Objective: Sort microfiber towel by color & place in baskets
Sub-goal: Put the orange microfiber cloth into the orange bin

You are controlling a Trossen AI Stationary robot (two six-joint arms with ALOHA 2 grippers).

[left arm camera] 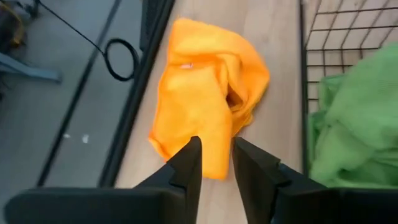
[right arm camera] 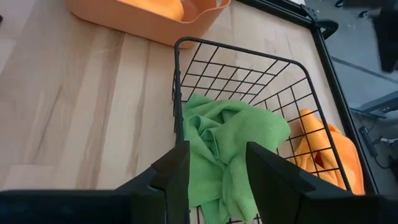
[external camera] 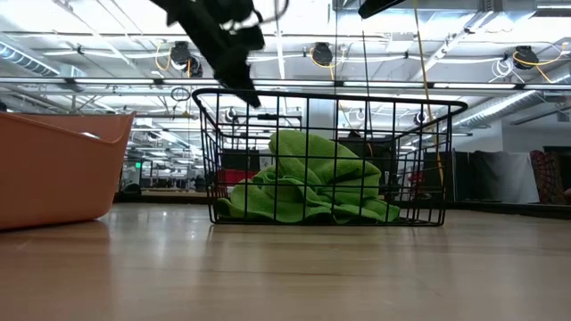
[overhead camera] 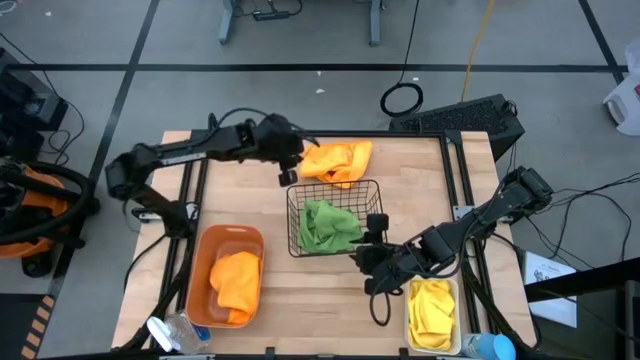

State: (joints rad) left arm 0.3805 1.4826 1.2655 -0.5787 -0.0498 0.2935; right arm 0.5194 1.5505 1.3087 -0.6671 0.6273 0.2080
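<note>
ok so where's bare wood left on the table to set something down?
Free: the strip between the orange plastic bin and the black wire-mesh basket, and the near edge from that bin to the white plastic bin. Also the far left corner. Crowded: around the loose orange cloth under the left claw, and beside the right claw.

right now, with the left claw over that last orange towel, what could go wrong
1. The orange towel lies by the table's far edge; a poor pinch by the left claw might nudge it off.
2. The wire basket stands right beside that towel, so the claw could snag its rim.
3. The orange bin is across the table; a loose grip could drop the towel on the way.
</note>
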